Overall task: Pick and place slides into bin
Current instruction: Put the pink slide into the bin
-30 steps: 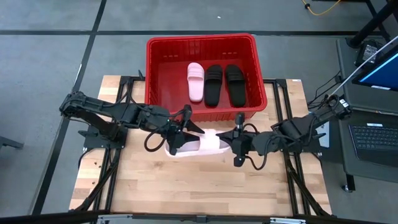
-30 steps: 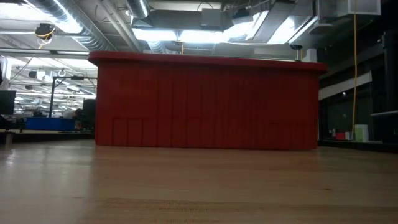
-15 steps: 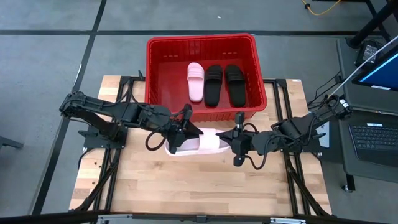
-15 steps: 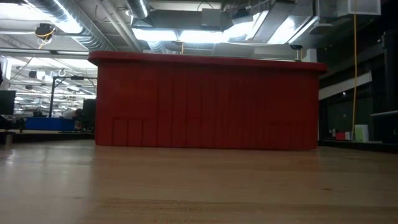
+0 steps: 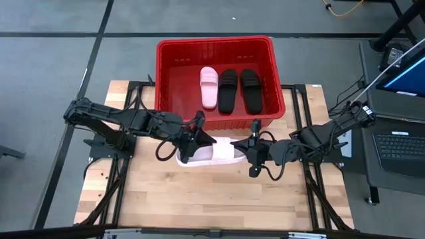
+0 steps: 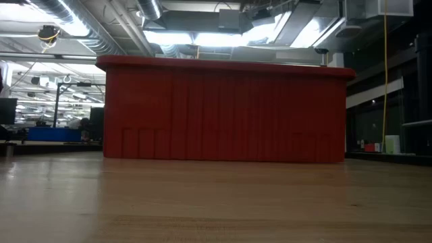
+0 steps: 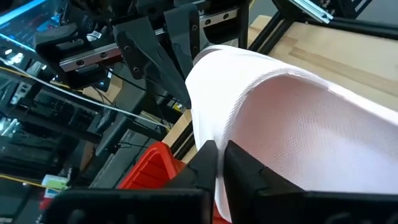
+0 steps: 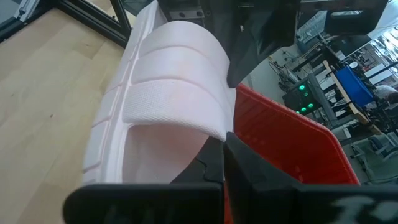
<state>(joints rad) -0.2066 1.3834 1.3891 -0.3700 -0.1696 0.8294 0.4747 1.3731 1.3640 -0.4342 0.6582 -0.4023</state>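
Pink slide [image 5: 214, 153] sits at frame center in the high view, just below the red bin [image 5: 171, 99], held from both ends. Left gripper [image 5: 192, 145] clamps its left end; the left wrist view shows the two dark fingers [image 7: 239, 167] pinched shut on the edge of the pale strap [image 7: 292, 118]. Right gripper [image 5: 244, 150] clamps the right end; in the right wrist view its fingers [image 8: 239, 163] close on the strap's lip [image 8: 186, 124], ribbed strap [image 8: 180, 78] arching above, bin wall [image 8: 280, 149] red behind it. Whether the slide touches the wooden table [image 5: 199, 199] or is lifted, cannot tell from above; low view shows only bare tabletop [image 6: 202, 202] and the bin's front wall [image 6: 223, 111], no slide or arm in it.

Bin is in the upper center of the high view, at the table's far edge. Inside it, three slides lie side by side, toes up-frame: a second pink one [image 5: 209, 86] on the left, a black one [image 5: 228, 89] in the middle, another black one [image 5: 250, 89] on the right. All three are near each other, across the bin's center.

Laptop [image 5: 398, 149] at the right frame edge.
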